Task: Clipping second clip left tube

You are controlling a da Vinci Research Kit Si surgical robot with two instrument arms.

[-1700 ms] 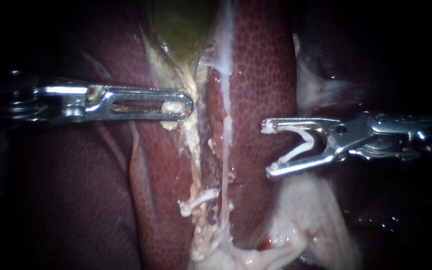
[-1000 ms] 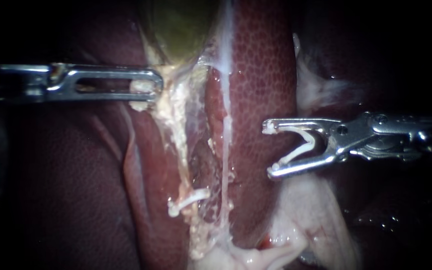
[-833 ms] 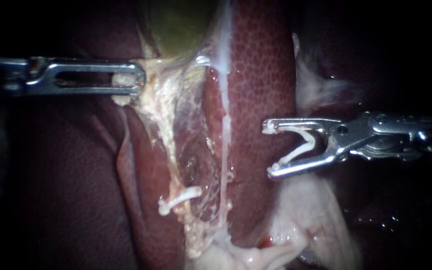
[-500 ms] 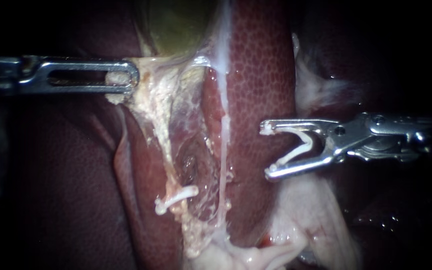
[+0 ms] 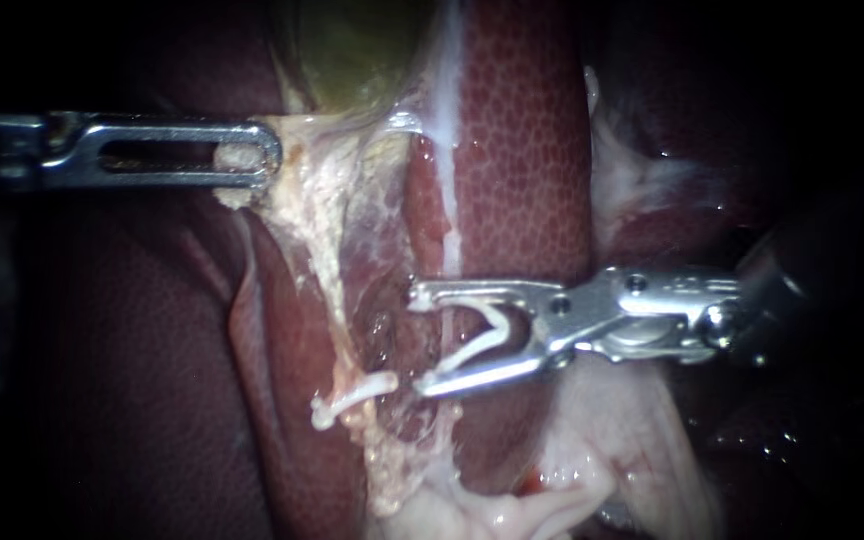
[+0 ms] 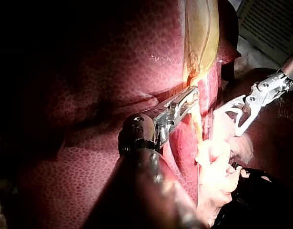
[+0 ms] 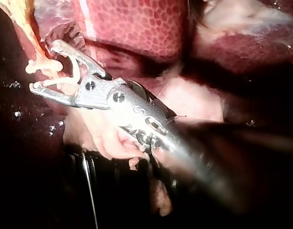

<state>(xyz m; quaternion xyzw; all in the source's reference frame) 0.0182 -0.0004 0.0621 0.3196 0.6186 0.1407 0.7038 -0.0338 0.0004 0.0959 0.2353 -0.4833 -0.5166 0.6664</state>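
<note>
My left instrument comes in from the left, its slotted jaws shut on pale tissue beneath the greenish gallbladder. That tissue is stretched taut, and the yellowish left tube runs down from it to a white clip across its lower end. My right instrument holds a white open clip seated against both jaws, which stand wide apart. Its tips lie just right of the left tube, straddling a thin white strand. In the right wrist view the right instrument sits beside the placed clip.
Red mottled liver lies on both sides of the tubes. Pale fatty tissue sits under the right instrument's shaft. The left wrist view shows both instruments close together at the tubes.
The right instrument has moved left and slightly down, from over the liver to the tubes. The left instrument earlier pulled the tissue up and left, and has held still for the last half second.
</note>
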